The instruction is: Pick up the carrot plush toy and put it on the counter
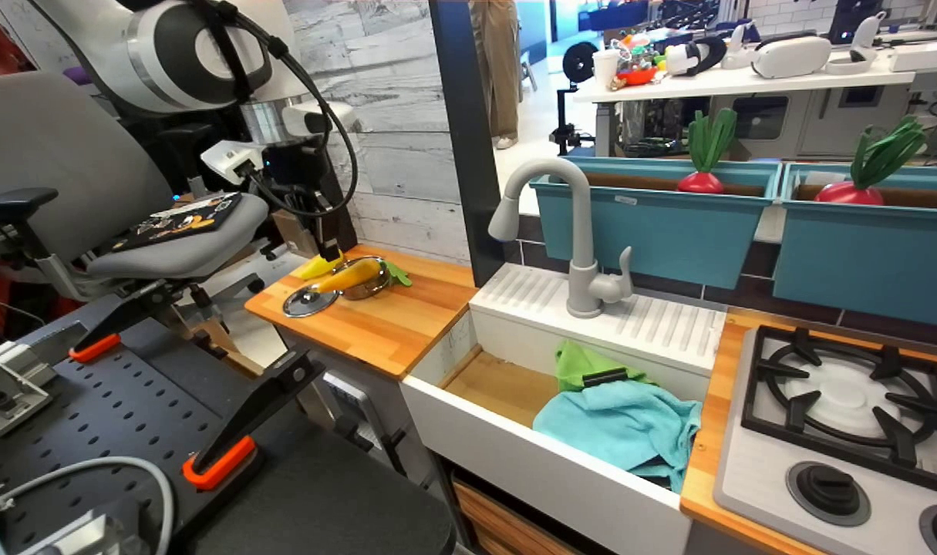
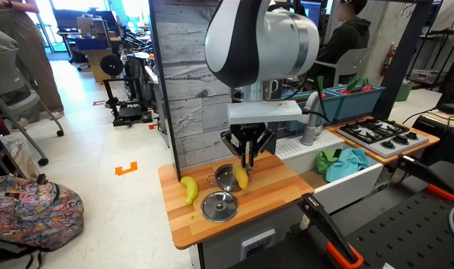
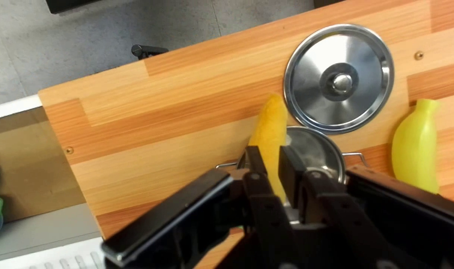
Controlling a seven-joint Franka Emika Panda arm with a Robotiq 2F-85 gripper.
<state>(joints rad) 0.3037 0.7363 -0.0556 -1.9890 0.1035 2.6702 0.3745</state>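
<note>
One carrot (image 2: pixel 240 176) slanted over the pot (image 2: pixel 223 175), tip past the rim. The fingers (image 3: pixel 291 164) stood narrowly apart, apparently just above it. Probably light, squashy and grippy, it wanted a mid-body pinch after a wider spread. The lid (image 3: pixel 339 108) and banana (image 3: pixel 415 147) occupied one side; toward the sink (image 1: pixel 545 472), the tabletop (image 3: pixel 156 142) lay open to its edge.

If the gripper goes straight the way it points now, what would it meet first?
Probably the carrot plush toy: in the wrist view it shows through the gap of the gripper, with the pot partly behind it. Its depth is hard to judge.
</note>
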